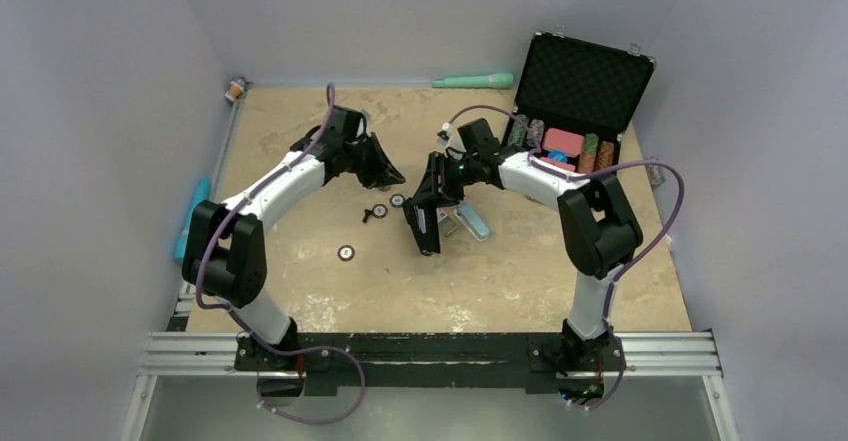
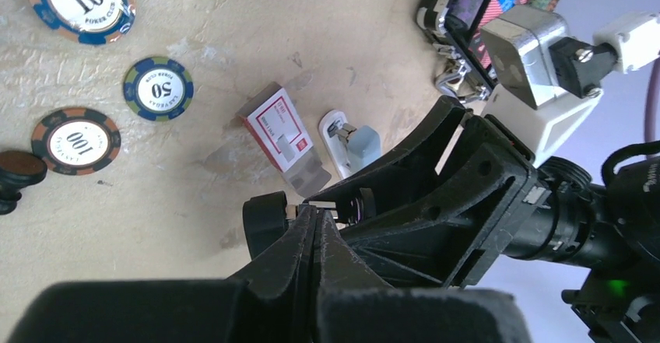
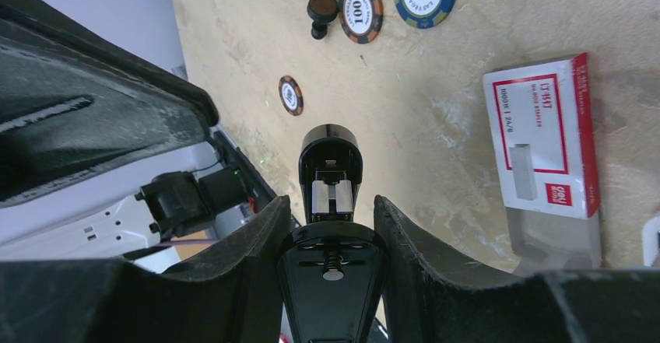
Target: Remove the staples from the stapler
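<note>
Right hand [image 3: 331,217]: its two fingers fill the bottom of the right wrist view, clamped on the sides of the black stapler [image 3: 331,145]. The stapler points away from the lens and is held above the tabletop [image 1: 500,281], with its channel exposed toward the camera.

Staples [image 3: 321,197]: pale grey metal seated in that channel, just past the fingertips. Only a short length shows.

Left hand [image 2: 314,215]: fingers pressed together, tips still short of the stapler. A small pale sliver sits right at the tips. Cannot tell whether it is pinched between them.

Top view: the two hands meet near the middle of the tabletop, the left arm reaching in from the left and the right arm from the right.

On the tabletop below the hands:
- red-and-white box [image 2: 276,129], lying flat.
- light-blue-and-white tool [image 2: 350,145], just beside the box, not touching it.
- four poker chips, none touching: the 10 chip [image 2: 78,1], the 50 chip [image 2: 158,88], the 100 chip [image 2: 75,141] and one more.
- black peg [image 3: 321,12], close to the 100 chip.

Far right corner: open case [image 1: 585,81], foam-lined lid upright, rows of chips inside. Teal toy microphone [image 1: 473,81] lies along the far wall.
</note>
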Available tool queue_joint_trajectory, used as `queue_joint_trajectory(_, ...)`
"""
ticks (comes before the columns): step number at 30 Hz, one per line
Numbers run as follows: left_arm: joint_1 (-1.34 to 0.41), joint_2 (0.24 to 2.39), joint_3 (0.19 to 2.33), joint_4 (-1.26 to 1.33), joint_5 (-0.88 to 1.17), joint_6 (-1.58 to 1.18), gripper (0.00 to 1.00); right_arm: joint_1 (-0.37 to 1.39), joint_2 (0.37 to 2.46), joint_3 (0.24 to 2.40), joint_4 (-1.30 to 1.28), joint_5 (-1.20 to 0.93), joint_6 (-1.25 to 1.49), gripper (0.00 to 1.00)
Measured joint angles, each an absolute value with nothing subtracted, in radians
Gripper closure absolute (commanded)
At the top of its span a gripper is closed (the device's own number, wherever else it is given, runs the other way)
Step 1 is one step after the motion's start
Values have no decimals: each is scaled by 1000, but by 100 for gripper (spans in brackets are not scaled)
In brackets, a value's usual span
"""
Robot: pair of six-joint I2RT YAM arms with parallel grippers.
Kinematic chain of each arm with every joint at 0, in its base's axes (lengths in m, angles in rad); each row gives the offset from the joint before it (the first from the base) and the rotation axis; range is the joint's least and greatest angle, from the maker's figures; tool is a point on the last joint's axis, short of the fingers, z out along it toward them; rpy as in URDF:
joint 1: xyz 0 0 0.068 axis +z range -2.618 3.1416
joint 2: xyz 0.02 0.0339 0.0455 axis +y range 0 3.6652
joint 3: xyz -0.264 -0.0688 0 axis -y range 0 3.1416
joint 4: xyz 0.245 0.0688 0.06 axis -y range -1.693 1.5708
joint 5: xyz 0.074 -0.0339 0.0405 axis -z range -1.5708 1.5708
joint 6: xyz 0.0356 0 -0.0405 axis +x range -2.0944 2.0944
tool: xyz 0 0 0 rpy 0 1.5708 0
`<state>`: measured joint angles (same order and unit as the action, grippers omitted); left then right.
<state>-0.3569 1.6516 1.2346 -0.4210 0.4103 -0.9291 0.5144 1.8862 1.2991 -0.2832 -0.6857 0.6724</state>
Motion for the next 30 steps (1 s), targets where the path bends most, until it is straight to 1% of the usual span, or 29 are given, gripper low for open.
queue_joint_trajectory(15,-370,1655,1168,-437,343,-1044,100,564,1893,1299,-229,-775,673,100)
queue_joint_trajectory(30,-388,1634,1106,-436,321,-1093,100,564,1893,1286,-179,-772,700,100)
